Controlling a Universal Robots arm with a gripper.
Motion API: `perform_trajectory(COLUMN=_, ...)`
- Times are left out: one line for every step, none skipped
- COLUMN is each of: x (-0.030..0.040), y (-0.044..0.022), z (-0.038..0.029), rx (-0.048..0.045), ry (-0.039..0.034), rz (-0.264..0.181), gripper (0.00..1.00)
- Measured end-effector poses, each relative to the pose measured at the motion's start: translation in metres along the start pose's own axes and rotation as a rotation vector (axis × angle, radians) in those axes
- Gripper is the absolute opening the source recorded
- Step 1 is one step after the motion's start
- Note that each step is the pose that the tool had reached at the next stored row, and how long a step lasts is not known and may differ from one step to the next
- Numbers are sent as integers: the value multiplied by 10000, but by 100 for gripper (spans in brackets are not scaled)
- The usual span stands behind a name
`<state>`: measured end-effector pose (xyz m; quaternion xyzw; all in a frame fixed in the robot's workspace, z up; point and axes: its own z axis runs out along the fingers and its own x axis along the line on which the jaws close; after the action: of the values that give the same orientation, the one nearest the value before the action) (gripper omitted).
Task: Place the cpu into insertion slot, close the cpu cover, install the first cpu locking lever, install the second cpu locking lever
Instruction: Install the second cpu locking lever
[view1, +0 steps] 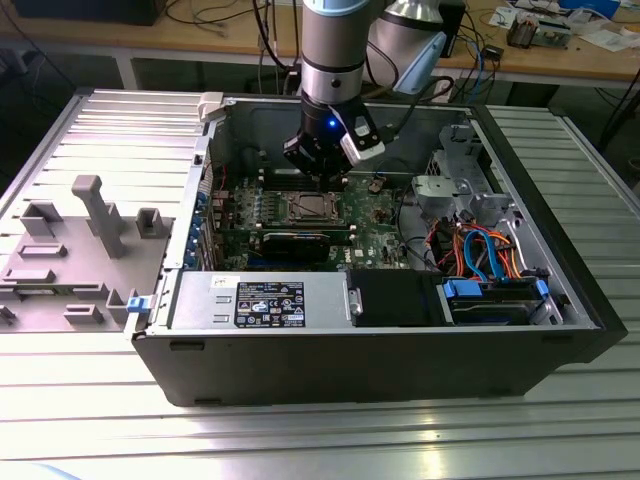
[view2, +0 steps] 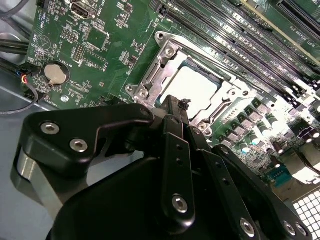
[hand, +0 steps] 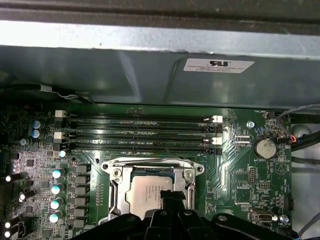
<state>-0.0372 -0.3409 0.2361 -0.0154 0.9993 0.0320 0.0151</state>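
Observation:
The cpu (view2: 192, 85), a flat square chip with a silver-grey top, lies in the insertion slot (view1: 305, 208) on the green motherboard (view1: 375, 225). The shiny cpu cover (view2: 155, 70) lies down flat around it, and the chip shows through its square window. In the first wrist view the cpu (hand: 147, 192) sits inside the cover frame (hand: 150, 164). My gripper (view2: 175, 107) hangs just over the socket's edge with its black fingers closed together and nothing visibly between them. It also appears in the exterior view as the gripper (view1: 322, 175) and in the first wrist view as the gripper (hand: 172, 196).
Long black memory slots (hand: 140, 132) run beside the socket. A coin battery (hand: 264, 147) sits nearby. The grey case wall (hand: 150, 75) rises behind the board. A power supply (view1: 260, 300), drive cage with cables (view1: 480, 250) and black card (view1: 300, 240) crowd the case. A grey fixture (view1: 90, 215) stands outside.

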Motion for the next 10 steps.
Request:
perform_trajectory(x=0, y=0, z=-6, rx=2, ry=1, rz=-1, gripper=11)
perform_trajectory(x=0, y=1, z=-18, rx=3, ry=2, rz=0, gripper=11)
perform_trajectory(x=-1, y=2, z=-29, rx=1, ry=1, rz=0, gripper=11)
perform_trajectory(x=-1, y=3, z=-44, rx=1, ry=0, rz=0, gripper=11)
perform_trajectory(x=-2, y=3, z=-54, rx=1, ry=1, rz=0, gripper=11)
perform_trajectory(x=-2, y=4, z=-70, rx=1, ry=0, rz=0, gripper=11)
perform_trajectory(x=-3, y=3, z=-84, rx=1, ry=1, rz=0, gripper=11)
perform_trajectory(x=-3, y=3, z=-87, rx=0, ry=0, rz=0, gripper=11)
perform_trajectory(x=-3, y=2, z=-88, rx=-1, ry=-1, rz=-1, gripper=11)
perform_trajectory(x=-1, y=-67, z=-89, rx=1, ry=0, rz=-1, gripper=11)
